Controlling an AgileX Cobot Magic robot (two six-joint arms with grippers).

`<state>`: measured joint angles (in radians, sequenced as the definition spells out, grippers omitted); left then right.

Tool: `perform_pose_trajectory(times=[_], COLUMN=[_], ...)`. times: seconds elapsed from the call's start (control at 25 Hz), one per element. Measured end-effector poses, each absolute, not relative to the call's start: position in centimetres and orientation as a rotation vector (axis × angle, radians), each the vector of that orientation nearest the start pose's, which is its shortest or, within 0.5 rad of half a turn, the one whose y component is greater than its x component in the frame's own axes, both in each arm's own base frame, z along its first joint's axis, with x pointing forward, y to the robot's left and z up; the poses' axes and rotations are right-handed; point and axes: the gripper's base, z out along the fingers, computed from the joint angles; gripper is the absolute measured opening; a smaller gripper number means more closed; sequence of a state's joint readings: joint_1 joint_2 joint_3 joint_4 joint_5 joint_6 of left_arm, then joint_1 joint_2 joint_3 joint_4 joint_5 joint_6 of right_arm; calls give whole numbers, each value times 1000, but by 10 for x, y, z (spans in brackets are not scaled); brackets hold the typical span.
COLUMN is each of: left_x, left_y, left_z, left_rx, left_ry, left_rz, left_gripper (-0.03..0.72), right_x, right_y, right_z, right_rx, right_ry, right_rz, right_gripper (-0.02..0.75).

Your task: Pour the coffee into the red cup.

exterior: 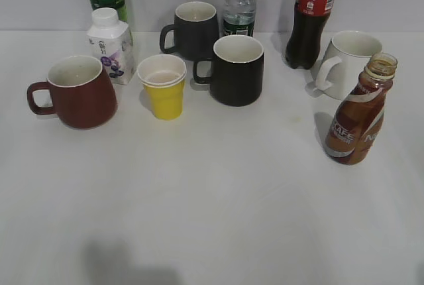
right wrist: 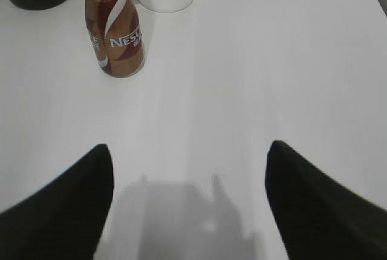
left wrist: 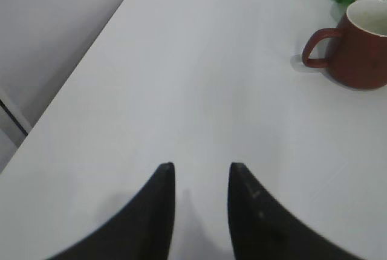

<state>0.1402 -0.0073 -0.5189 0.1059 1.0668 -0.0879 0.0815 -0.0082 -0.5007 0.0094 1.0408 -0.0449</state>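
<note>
Coffee bottle (exterior: 358, 120) stood uncapped near right edge of surface (exterior: 218, 199), red cup (exterior: 76, 91) near left edge. Right end effector (right wrist: 188, 169) gaped wide, left end effector (left wrist: 201, 178) narrowly parted — both empty. Risk: careless grasp tips open bottle — spill.

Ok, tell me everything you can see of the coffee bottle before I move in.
The small curvy clear plastic coffee bottle stands upright on the white table, at the right of the exterior view, in front of the white ceramic mug; whether they touch is unclear. Its red-brown Nescafe label with a white swoosh wraps most of the body. The cap is off and the neck open, with brown liquid showing inside. No gripper touches it; the right gripper is open, short of it.
</note>
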Motion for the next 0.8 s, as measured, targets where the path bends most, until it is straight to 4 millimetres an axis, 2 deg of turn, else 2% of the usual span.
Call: perform_pose_trajectory(times=[0.8], left_x=[-10], left_y=[7], left_z=[282], left_rx=[-237], left_ry=[2009], left_rz=[159], left_gripper=[239], right_x=[-5], right_y=[0], right_z=[279], right_rx=[-128], right_ry=[2012], right_rz=[34], right_gripper=[586])
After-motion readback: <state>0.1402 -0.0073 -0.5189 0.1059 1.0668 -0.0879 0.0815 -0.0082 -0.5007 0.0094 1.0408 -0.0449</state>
